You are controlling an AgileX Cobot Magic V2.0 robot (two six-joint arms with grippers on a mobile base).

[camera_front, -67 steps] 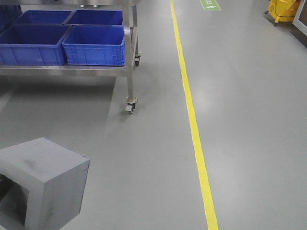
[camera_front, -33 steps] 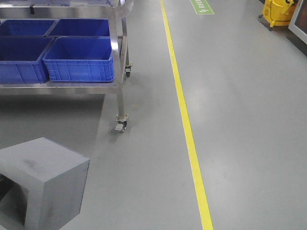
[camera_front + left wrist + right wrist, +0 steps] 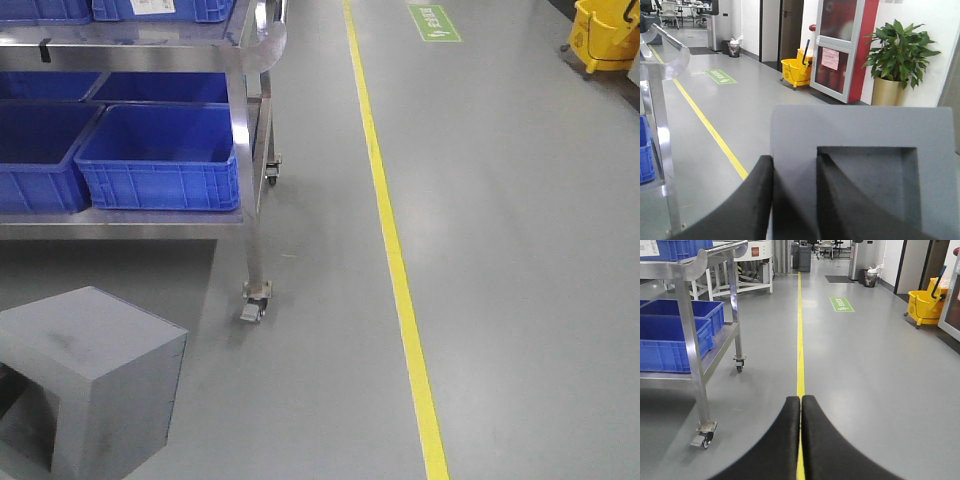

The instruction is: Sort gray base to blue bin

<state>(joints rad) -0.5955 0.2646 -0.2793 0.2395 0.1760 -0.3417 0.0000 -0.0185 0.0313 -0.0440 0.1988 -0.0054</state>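
I'm pinching a wall of the gray base (image 3: 860, 135) with my left hand (image 3: 794, 161), near the cart (image 3: 236, 120). My right hand (image 3: 801, 401) is hanging pressed together; the blue bin (image 3: 160, 186) is sitting on its shelf.

1x gray base (image 3: 90, 370), 6x blue bins (image 3: 160, 160), 1x cart (image 3: 252, 150)

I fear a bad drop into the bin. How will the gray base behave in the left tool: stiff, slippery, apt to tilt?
Probably stiff: the gray base shows flat faces and crisp edges, no sag. Its matte surface suggests little slipping. The left tool pinches only one wall beside the recess, so it may tilt if jolted.
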